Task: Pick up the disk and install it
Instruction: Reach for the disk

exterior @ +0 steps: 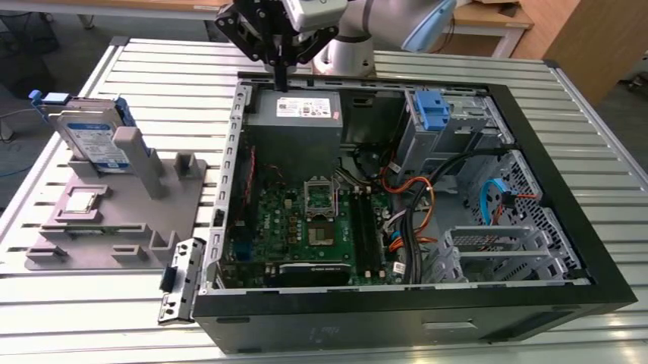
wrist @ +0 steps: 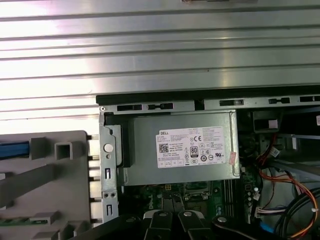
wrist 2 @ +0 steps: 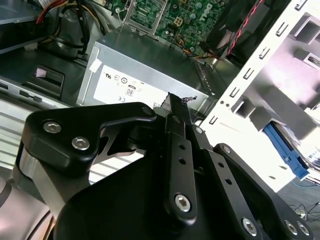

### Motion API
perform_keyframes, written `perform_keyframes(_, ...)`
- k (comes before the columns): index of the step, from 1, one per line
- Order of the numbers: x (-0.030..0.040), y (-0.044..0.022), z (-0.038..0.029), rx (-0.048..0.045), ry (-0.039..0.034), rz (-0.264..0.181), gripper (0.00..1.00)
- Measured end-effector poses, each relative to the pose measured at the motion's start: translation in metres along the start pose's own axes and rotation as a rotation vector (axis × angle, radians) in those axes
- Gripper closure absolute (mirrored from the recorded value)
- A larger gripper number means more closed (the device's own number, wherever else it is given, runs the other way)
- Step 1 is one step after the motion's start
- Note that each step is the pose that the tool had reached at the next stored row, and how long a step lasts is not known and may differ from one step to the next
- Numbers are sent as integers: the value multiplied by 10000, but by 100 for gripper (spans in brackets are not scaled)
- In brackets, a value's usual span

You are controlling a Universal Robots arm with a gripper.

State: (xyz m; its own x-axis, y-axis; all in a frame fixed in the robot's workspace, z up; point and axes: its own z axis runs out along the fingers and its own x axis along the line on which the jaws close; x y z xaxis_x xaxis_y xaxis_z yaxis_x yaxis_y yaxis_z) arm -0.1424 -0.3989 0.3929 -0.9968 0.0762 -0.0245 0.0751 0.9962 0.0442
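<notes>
- One pincer [exterior: 281, 80], clenched shut, empty, above grey power-supply box [exterior: 296, 111] at 12 o'clock inside case [exterior: 354, 326].
- Disk [exterior: 89, 140] upright in grey holder [exterior: 121, 220] on tabletop [exterior: 102, 326], exterior view 9 o'clock of case, well apart from pincer.

arm [exterior: 400, 21] cut off by edge, disk [exterior: 89, 140] partly behind post [exterior: 142, 163]

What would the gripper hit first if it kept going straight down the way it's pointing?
Most likely the grey power supply box in the open computer case, near its edge. The gripper hangs just above it with fingers shut. Depth is hard to judge.
</notes>
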Motion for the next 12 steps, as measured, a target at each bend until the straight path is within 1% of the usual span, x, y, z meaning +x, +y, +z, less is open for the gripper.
perform_keyframes(12,147,-11,-1,-2,-6,0,89)
